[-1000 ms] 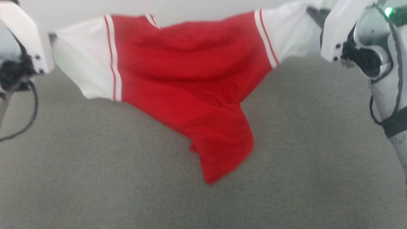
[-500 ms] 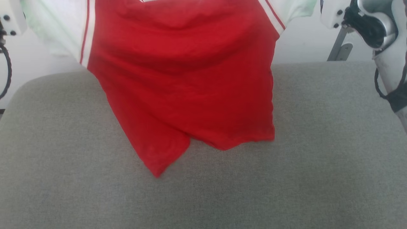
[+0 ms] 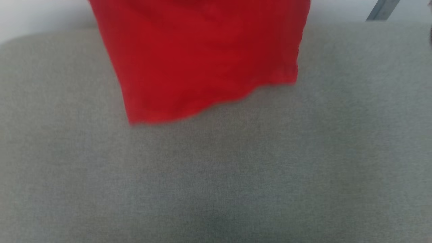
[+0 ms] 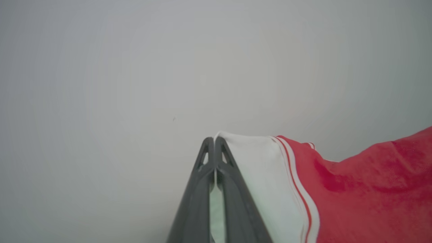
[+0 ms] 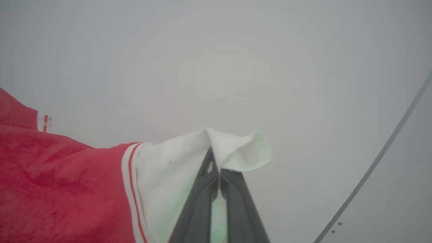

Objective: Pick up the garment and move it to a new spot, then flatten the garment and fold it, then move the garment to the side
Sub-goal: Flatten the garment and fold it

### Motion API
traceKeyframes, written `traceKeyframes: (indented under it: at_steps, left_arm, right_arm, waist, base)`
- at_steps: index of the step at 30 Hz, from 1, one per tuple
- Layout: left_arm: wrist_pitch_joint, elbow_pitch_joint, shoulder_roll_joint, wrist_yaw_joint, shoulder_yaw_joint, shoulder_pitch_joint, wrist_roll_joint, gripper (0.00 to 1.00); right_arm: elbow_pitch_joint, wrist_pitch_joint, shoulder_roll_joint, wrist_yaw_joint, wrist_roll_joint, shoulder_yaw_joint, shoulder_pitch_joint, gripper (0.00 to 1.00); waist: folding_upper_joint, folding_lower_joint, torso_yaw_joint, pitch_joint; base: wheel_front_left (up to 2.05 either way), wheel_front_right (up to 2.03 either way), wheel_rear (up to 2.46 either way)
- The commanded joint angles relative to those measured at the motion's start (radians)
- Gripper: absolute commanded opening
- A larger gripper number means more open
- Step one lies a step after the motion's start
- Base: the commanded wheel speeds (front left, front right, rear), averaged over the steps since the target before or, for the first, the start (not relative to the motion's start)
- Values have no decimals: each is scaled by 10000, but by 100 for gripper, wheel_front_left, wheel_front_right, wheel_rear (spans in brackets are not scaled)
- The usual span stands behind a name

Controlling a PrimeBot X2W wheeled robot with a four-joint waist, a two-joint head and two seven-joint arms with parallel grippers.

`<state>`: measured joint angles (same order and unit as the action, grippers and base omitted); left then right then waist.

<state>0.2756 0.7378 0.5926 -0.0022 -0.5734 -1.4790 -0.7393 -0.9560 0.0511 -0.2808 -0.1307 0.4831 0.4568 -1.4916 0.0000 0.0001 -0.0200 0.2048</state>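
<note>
Holding, left pincer (image 4: 214, 141): fingers were pressed shut on the white end of one sleeve (image 4: 260, 179) of the red T-shirt (image 3: 202, 57).
Holding, right pincer (image 5: 212, 153): fingers were shut on the other white sleeve end (image 5: 168, 172), with a flap of cloth folded over the tips.
Location of T-shirt: it hung in the air, stretched between the two pincers. Its red body dropped in front of a pale wall (image 4: 118, 67) towards the far part of the grey padded surface (image 3: 216, 175). Blur hid whether the hem (image 3: 209, 104) touched it.
Step in hand (judged): carrying the T-shirt to a new spot, ready to lay it flat.
Handling advice: both grips should stay closed, with the sleeves level and well apart. The hem should meet the surface first, then the cloth be drawn out so it settles without creases.
Risk (judged): thin cloth could slip or twist if one side dropped sooner.
Change from earlier pictures: the head camera had shifted, so the arms and sleeves had left its picture. The hem, bunched to a twisted point a second before, hung broader and more open.
</note>
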Motion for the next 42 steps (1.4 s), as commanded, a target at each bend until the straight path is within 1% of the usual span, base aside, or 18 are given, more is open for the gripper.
traceKeyframes:
  at_steps: [1,6,9,12,15,21,24,26,29,31,33,35,37,40,42]
  left_arm:
    - [-436,178,-128,-64,28,-402,162,0]
    - [-2015,770,-449,-182,31,-1597,663,0]
    - [-3049,1149,-643,-275,92,-2171,895,0]
    - [-3969,1586,-872,-409,84,-2500,1029,0]
    - [-4653,2095,-1107,-597,-52,-2521,1096,0]
    - [-5176,3187,-1619,-966,-159,-1826,855,0]
    - [-5212,3671,-1828,-1127,-293,-1282,780,0]
    - [-5067,3954,-1944,-1203,-381,-811,607,0]
    - [-4493,4221,-2137,-1271,-526,36,170,0]
    - [-4318,4138,-2113,-1272,-670,297,157,0]
    - [-3708,3852,-2102,-1279,-858,1031,-337,0]
    - [-3221,3369,-1865,-1282,-1204,1724,-568,0]
    - [-2645,2886,-1612,-1279,-1433,2548,-1056,0]
    - [-1937,1972,-1157,-1278,-1698,3719,-1752,0]
    - [-1579,1340,-807,-1279,-1823,4487,-2050,0]
  right_arm:
    - [-307,-534,31,-1,-361,-73,-349,0]
    - [-1342,-2333,82,-1,-1528,-656,-1438,0]
    - [-1777,-2890,50,-1,-2280,-963,-2016,0]
    - [-1994,-3099,70,-1,-3054,-1335,-2353,0]
    - [-2135,-3163,211,-1,-3660,-1635,-2327,0]
    - [-2437,-3163,475,-1,-4228,-2112,-1531,0]
    - [-2702,-3165,625,-1,-4146,-2217,-957,0]
    - [-2913,-3121,841,-1,-3957,-2205,-454,0]
    - [-3073,-2766,1240,-1,-3449,-1944,320,0]
    - [-3093,-2635,1294,-1,-3252,-1824,547,0]
    - [-3080,-2329,1393,-1,-2859,-1362,1114,0]
    - [-2864,-2106,1415,-1,-2421,-863,1712,0]
    - [-2477,-1809,1443,-1,-1844,-281,2426,0]
    - [-1588,-1068,1056,-1,-732,552,3522,0]
    - [-724,-561,625,-1,89,1103,4294,0]
  waist:
    - [0,-1,133,679]
    - [0,-1,272,1407]
    - [0,-1,373,1828]
    - [0,-1,479,2197]
    - [0,-1,602,2484]
    - [0,-1,778,2597]
    - [0,-1,825,2361]
    - [0,-1,832,2109]
    - [0,-1,818,1632]
    - [0,-1,802,1461]
    - [0,-1,783,1091]
    - [0,-1,774,739]
    - [0,-1,744,393]
    - [0,-1,722,-75]
    - [0,-1,731,-342]
  base:
    - [0,0,0]
    - [0,0,0]
    - [0,0,0]
    - [0,0,0]
    - [0,0,0]
    - [0,0,0]
    - [0,0,0]
    - [0,0,0]
    - [0,0,0]
    - [0,0,0]
    - [0,0,0]
    - [0,0,0]
    - [0,0,0]
    - [0,0,0]
    - [0,0,0]
